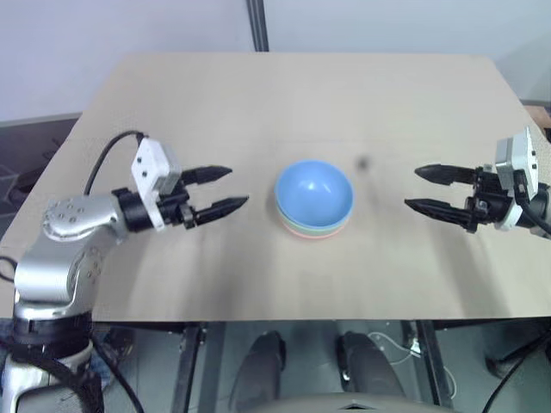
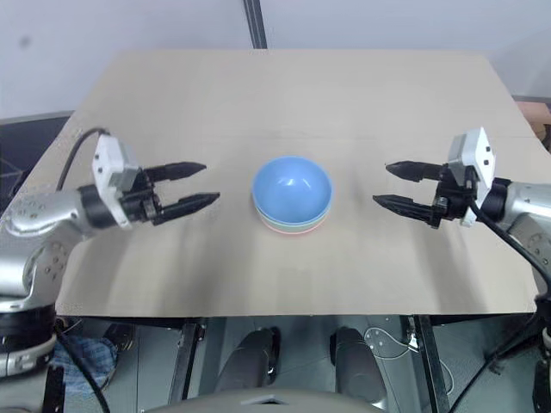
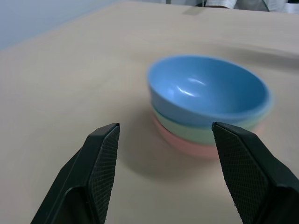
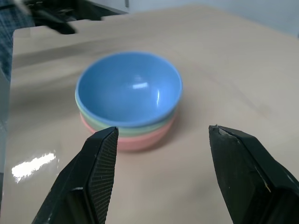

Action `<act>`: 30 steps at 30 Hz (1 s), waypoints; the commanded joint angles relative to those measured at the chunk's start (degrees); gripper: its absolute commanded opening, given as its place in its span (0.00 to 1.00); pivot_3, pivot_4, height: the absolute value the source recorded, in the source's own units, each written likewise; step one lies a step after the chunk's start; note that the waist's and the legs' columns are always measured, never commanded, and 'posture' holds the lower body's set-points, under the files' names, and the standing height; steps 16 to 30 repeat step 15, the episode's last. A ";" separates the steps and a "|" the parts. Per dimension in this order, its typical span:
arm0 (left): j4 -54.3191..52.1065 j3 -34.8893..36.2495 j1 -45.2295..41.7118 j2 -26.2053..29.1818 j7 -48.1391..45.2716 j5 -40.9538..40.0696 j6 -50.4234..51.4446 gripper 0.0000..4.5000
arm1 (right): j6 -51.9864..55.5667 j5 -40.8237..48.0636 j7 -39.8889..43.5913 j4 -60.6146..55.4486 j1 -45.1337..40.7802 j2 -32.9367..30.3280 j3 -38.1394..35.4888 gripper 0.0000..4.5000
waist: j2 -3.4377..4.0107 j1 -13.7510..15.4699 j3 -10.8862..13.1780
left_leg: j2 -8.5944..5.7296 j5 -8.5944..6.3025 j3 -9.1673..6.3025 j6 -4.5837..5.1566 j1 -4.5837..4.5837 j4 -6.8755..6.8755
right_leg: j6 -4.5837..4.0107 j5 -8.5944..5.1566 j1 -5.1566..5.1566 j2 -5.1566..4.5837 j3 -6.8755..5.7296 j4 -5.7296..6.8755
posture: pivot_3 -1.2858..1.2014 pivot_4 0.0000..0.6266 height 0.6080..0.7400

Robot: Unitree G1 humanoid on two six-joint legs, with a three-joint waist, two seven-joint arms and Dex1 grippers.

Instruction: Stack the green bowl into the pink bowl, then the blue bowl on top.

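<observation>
A: Two grippers flanked the stack: the left gripper [image 1: 233, 188] stood spread apart, empty.
B: Mid-table [image 1: 258, 95], the blue bowl [image 1: 314, 194] sat in the green bowl [image 3: 205, 133], in the pink bowl [image 3: 196, 148]; the right gripper [image 1: 411, 188] gaped, empty.

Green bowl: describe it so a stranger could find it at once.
On the tan table, one stack of three bowls sits midway between the two grippers. The green bowl is the middle layer, a pale mint band between the blue bowl above and the pink bowl beneath.
</observation>
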 commanded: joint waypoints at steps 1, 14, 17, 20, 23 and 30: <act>-6.10 4.39 4.14 -0.46 1.71 -3.85 0.58 0.74 | -4.62 -0.62 2.38 0.70 2.33 -0.16 -2.92 0.72 | 0.00 0.03 0.00 | 0.01 0.00 0.00 0.00 0.03 0.01 | 0.00 0.00 0.02 -0.01 0.00 0.02 | 0.52 0.24 1.00; -6.94 7.06 9.49 0.92 0.39 -6.92 -1.67 0.74 | -8.44 -2.04 6.63 1.61 4.70 -0.67 -1.96 0.72 | 0.01 -0.15 -0.01 | 0.02 0.00 0.02 0.00 0.16 0.01 | 0.00 0.00 0.14 0.03 0.01 0.02 | 0.52 0.24 1.00; -6.93 7.06 9.57 1.01 0.23 -6.81 -1.93 0.74 | -8.46 -2.04 6.67 1.60 4.73 -0.63 -1.99 0.72 | 0.01 -0.15 -0.01 | 0.02 0.00 0.02 0.00 0.16 0.01 | 0.00 0.00 0.14 0.03 0.01 0.02 | 0.52 0.24 1.00; -6.93 7.06 9.57 1.01 0.23 -6.81 -1.93 0.74 | -8.46 -2.04 6.67 1.60 4.73 -0.63 -1.99 0.72 | 0.01 -0.15 -0.01 | 0.02 0.00 0.02 0.00 0.16 0.01 | 0.00 0.00 0.14 0.03 0.01 0.02 | 0.52 0.24 1.00; -6.93 7.06 9.57 1.01 0.23 -6.81 -1.93 0.74 | -8.46 -2.04 6.67 1.60 4.73 -0.63 -1.99 0.72 | 0.01 -0.15 -0.01 | 0.02 0.00 0.02 0.00 0.16 0.01 | 0.00 0.00 0.14 0.03 0.01 0.02 | 0.52 0.24 1.00; -6.93 7.06 9.57 1.01 0.23 -6.81 -1.93 0.74 | -8.46 -2.04 6.67 1.60 4.73 -0.63 -1.99 0.72 | 0.01 -0.15 -0.01 | 0.02 0.00 0.02 0.00 0.16 0.01 | 0.00 0.00 0.14 0.03 0.01 0.02 | 0.52 0.24 1.00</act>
